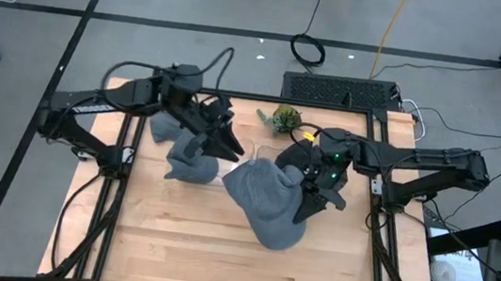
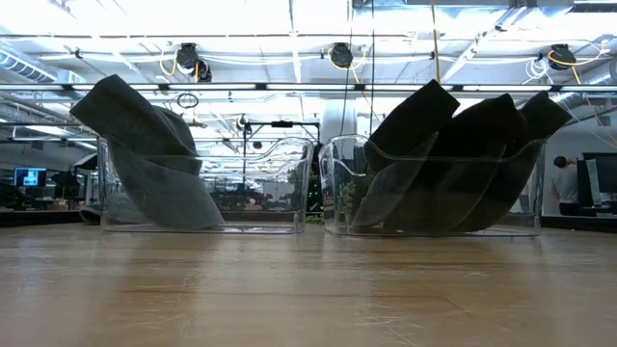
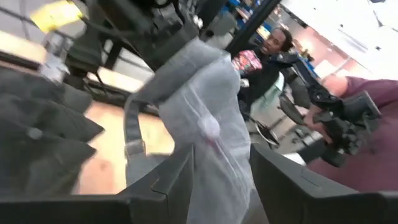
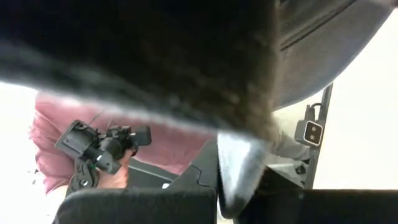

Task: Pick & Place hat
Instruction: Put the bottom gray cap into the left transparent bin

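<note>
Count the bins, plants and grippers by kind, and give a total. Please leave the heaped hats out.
Bins: 2
Plants: 1
Grippers: 2, the left gripper and the right gripper
Total: 5

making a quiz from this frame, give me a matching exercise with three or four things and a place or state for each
Things:
1. left gripper
2. right gripper
3. small green plant
4. two clear bins

Places or states:
A. at the table's far edge, between the arms
B. shut on a grey hat held up over the table's middle
C. side by side, with dark fabric draped over their rims
D. over the grey hats on the table's left half

Pairs: 1-D, 2-B, 3-A, 4-C
</note>
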Tool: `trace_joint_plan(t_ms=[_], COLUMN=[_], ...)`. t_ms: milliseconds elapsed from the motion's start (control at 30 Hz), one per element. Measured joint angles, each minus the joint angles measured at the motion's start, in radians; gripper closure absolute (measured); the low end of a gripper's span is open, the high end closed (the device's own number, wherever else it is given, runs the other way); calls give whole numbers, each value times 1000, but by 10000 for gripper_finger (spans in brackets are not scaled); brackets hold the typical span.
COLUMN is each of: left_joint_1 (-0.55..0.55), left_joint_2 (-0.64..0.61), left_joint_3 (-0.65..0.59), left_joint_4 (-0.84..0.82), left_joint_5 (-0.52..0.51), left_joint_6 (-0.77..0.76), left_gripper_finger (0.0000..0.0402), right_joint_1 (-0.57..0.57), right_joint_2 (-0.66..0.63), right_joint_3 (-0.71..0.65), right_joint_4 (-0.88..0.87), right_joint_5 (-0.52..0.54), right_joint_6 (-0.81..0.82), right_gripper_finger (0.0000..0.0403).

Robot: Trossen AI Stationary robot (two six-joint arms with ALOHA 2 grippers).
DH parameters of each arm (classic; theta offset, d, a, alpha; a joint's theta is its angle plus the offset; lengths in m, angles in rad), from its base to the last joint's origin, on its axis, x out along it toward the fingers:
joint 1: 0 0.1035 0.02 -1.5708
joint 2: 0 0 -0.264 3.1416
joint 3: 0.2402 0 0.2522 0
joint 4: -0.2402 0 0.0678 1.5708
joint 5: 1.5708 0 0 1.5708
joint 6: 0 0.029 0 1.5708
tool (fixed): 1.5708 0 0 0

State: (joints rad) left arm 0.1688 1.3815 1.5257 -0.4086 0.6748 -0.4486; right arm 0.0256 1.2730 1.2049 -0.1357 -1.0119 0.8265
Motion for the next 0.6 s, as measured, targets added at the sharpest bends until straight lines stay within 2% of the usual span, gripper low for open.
trace_joint_plan(t_ms=[100,300,600], left_joint_1=[-5,-21,-36], left_joint_2=[18,47,79], left_joint_3=[-1,0,-1], left_joint_4=[24,88,91], left_joint_5=[30,23,39], left_joint_6=[-20,-34,-59], left_gripper_finger=[236,233,254], right_joint_1=[-5,-11,-12], right_joint_2=[3,2,2], right_joint_3=[0,0,0], right_joint_4=[-4,-3,-3], right_joint_5=[-13,-13,-13], right_joint_6=[-3,-12,-18], right_gripper_finger=[403,403,403])
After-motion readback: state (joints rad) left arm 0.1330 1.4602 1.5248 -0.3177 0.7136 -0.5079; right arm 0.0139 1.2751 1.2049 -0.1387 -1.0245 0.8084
